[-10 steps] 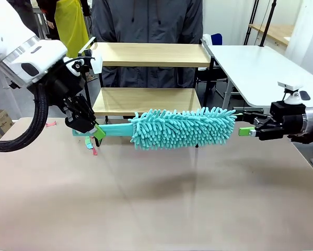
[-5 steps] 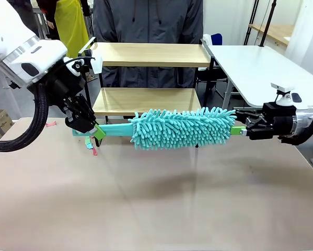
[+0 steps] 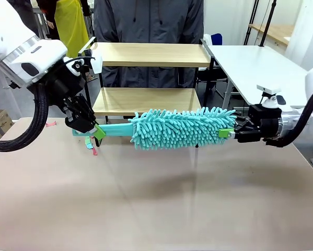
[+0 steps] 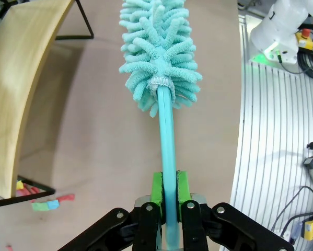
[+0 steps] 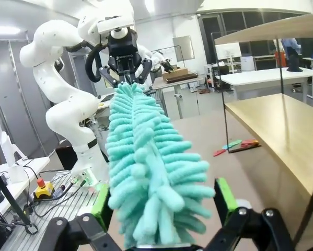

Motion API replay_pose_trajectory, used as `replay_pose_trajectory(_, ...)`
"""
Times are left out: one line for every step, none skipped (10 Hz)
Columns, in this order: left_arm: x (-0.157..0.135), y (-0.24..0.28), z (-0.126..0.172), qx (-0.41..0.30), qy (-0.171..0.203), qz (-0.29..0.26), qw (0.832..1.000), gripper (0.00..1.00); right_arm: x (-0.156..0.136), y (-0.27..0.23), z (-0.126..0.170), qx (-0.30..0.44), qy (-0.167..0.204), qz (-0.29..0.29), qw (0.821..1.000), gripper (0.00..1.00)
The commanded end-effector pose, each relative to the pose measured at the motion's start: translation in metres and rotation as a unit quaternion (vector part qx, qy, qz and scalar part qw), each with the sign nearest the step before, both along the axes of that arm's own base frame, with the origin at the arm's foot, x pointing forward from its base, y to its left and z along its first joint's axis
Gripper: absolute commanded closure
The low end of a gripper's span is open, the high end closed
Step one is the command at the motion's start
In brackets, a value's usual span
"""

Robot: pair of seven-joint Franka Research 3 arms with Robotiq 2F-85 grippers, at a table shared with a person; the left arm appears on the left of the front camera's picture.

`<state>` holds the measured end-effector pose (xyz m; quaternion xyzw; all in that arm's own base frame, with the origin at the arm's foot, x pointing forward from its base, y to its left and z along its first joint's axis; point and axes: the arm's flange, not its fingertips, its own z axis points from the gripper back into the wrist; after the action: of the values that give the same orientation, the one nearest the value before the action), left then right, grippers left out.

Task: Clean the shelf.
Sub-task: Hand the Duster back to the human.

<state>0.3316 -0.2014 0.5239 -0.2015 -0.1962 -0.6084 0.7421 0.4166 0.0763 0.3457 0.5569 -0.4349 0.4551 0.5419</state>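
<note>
Beige and bare across most of its top, the desk [image 3: 156,209] runs from the robot's side to a person in a dark grey jacket [image 3: 148,21] standing at the far edge. On the desk, near its far edge, stands the shelf [image 3: 151,55], two light wooden boards in a thin black frame, the upper board level with the person's waist and the lower one just above the desk top. Directly in front of the shelf's lower board, a teal microfibre duster [image 3: 182,127] hangs lengthwise in the air, its shadow falling on the desk beneath. To the shelf's left, the left pincer [image 3: 96,132] is clamped on the duster's slim teal handle [image 4: 167,157]; the left wrist view shows both green pads [image 4: 157,194] pressed against the handle's sides. To the shelf's right, the right pincer [image 3: 227,133] sits at the duster's fluffy tip with its fingers spread apart, and the right wrist view shows the green pads [image 5: 225,197] on either side of the fibres [image 5: 146,172] with a gap between pad and fluff. Near the shelf's left foot, small coloured scraps [image 3: 91,144] lie on the desk. Beside the shelf's right end stands a white table [image 3: 255,68].
</note>
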Motion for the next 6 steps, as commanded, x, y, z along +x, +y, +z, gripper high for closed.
replay_pose_trajectory(-0.0004,-0.0005,0.0041,-0.004,0.004,0.005,1.000,0.87,0.0007,0.0187,-0.0043,0.016,-0.013,0.003,1.000,0.00)
replay_pose_trajectory(-0.0004,-0.0005,0.0041,-0.004,0.004,0.005,1.000,0.87,0.0009,0.0238,-0.0039,0.017,-0.014,0.005,1.000,0.00)
replay_pose_trajectory(-0.0004,-0.0005,0.0041,-0.004,0.004,0.005,1.000,0.87,0.0016,0.0266,-0.0039,0.014,-0.016,0.005,1.000,0.00)
replay_pose_trajectory(-0.0004,-0.0005,0.0041,-0.004,0.004,0.005,1.000,0.87,0.0003,0.0277,-0.0040,0.016,-0.016,0.004,1.000,0.00)
replay_pose_trajectory(-0.0004,-0.0005,0.0041,-0.004,0.004,0.005,1.000,0.87,-0.0004,0.0267,-0.0031,0.006,-0.014,0.006,1.000,0.60)
replay_pose_trajectory(-0.0004,-0.0005,0.0041,-0.004,0.004,0.005,1.000,0.87,-0.0013,0.0254,-0.0020,0.007,-0.014,0.004,1.000,0.60)
